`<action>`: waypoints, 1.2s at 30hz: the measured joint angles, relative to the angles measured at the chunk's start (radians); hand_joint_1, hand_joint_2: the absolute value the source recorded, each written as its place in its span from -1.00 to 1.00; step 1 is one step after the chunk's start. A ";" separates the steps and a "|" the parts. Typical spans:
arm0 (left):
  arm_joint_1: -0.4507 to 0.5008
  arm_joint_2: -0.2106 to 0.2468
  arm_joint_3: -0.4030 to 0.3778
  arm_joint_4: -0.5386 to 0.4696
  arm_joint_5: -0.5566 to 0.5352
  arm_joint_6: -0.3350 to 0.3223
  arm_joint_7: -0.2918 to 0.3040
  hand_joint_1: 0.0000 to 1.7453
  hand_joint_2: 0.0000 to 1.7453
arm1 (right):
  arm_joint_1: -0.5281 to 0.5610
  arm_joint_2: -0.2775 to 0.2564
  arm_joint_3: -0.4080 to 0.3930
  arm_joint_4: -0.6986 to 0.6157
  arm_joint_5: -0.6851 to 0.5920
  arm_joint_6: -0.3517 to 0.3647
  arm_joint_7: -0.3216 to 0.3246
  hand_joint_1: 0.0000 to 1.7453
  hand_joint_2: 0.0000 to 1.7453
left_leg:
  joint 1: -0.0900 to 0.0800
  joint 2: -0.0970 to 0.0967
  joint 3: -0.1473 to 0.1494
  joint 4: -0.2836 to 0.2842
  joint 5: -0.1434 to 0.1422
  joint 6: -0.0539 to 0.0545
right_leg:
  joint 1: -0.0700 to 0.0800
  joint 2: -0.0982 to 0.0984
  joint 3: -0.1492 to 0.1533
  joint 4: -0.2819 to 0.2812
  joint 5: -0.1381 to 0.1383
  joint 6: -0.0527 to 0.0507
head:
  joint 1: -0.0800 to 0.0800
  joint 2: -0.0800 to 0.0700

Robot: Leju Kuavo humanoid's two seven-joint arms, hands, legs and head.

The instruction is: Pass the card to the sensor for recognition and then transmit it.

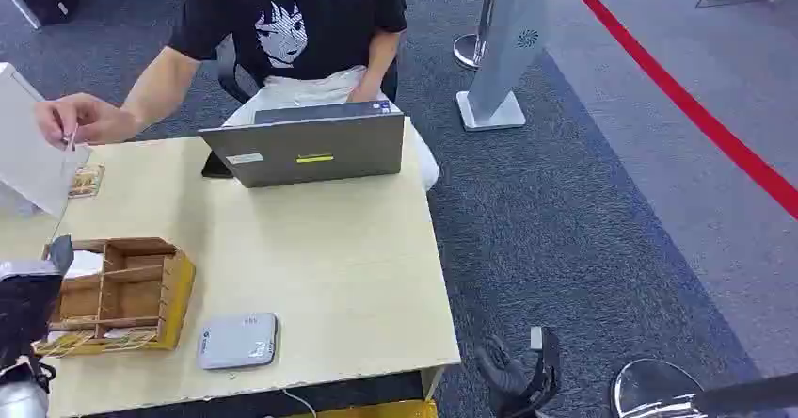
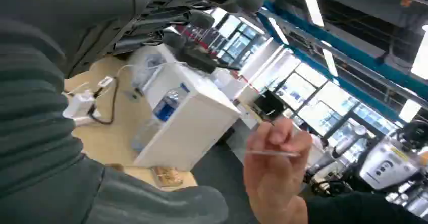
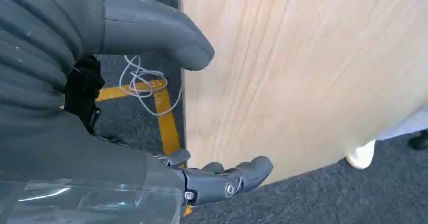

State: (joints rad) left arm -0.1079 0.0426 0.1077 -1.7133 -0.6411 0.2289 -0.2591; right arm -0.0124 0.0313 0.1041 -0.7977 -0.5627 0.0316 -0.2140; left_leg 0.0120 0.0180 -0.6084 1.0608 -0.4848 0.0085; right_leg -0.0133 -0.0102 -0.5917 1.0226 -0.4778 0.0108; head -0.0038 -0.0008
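Head view: a person in a black T-shirt with a printed face and small unreadable chest lettering sits behind a grey laptop (image 1: 306,145) bearing a yellow strip label. The person's hand (image 1: 80,117) pinches the thin card (image 1: 70,140) above the far left of the pale wooden table (image 1: 329,267). The robot's left hand (image 1: 28,310) sits at the near left edge, its fingers' state impossible to tell here; just beside it stands a compartmented wooden organiser box (image 1: 122,296), and further toward the robot's right lies the flat grey sensor pad (image 1: 237,341) with a small unreadable logo. The right hand (image 1: 518,371) hangs beyond the table's right edge, over grey carpet.

Left wrist view: beyond the left hand's dark fingers (image 2: 192,17), which hold nothing, the person's hand grips the card edge-on (image 2: 272,154); a white box (image 2: 192,123) stands nearby.

Right wrist view: the right hand's fingers (image 3: 232,178) and thumb are spread, empty, beside the table's side.
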 joint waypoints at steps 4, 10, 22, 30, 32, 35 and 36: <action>-0.079 0.049 -0.073 0.027 -0.089 -0.019 0.040 -1.00 1.00 | -0.014 0.002 0.009 0.010 0.014 0.003 -0.003 -1.00 1.00 | 0.000 0.000 0.000 0.000 0.000 -0.001 | 0.000 0.001 0.000 0.000 0.000 0.000 | 0.000 0.000; -0.198 0.125 -0.185 0.071 -0.225 -0.041 0.106 1.00 1.00 | -0.033 0.006 0.024 0.025 0.037 0.007 -0.005 -1.00 1.00 | 0.000 0.000 0.000 0.000 0.000 -0.001 | 0.000 0.001 0.000 0.000 0.000 0.000 | 0.000 0.000; -0.387 0.281 -0.382 0.155 -0.481 -0.082 0.242 1.00 1.00 | -0.065 0.014 0.049 0.051 0.093 0.012 -0.011 -1.00 1.00 | 0.000 0.001 0.000 0.000 0.001 -0.001 | 0.000 0.002 -0.001 0.001 0.000 -0.001 | 0.000 0.000; -0.411 0.336 -0.422 0.171 -0.531 -0.032 0.295 1.00 1.00 | -0.070 0.016 0.053 0.056 0.122 0.006 -0.011 -1.00 1.00 | 0.000 0.001 -0.001 -0.001 0.001 -0.001 | 0.000 0.002 -0.001 0.001 0.000 -0.001 | 0.000 0.000; -0.377 0.336 -0.418 0.151 -0.511 0.022 0.293 1.00 1.00 | -0.070 0.017 0.053 0.055 0.124 0.000 -0.011 -1.00 1.00 | 0.000 0.001 -0.001 -0.001 0.001 -0.001 | 0.000 0.002 -0.001 0.001 0.000 -0.001 | 0.000 0.000; -0.282 0.326 -0.400 0.093 -0.481 0.104 0.263 1.00 1.00 | -0.063 0.017 0.052 0.050 0.124 -0.012 -0.011 -1.00 1.00 | 0.000 0.001 -0.001 -0.001 0.000 -0.001 | 0.000 0.002 -0.001 0.001 0.000 0.000 | 0.000 0.000; -0.239 0.319 -0.394 0.072 -0.477 0.122 0.251 1.00 1.00 | -0.059 0.017 0.052 0.045 0.124 -0.016 -0.011 -1.00 1.00 | 0.000 0.001 -0.001 -0.001 0.000 -0.001 | 0.000 0.002 -0.001 0.001 0.000 0.000 | 0.000 0.000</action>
State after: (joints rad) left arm -0.3467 0.3612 -0.2861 -1.6414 -1.1185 0.3510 -0.0078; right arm -0.0709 0.0481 0.1560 -0.7522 -0.4387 0.0161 -0.2247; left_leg 0.0117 0.0192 -0.6091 1.0599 -0.4849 0.0072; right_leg -0.0137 -0.0079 -0.5927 1.0231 -0.4780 0.0106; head -0.0034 -0.0008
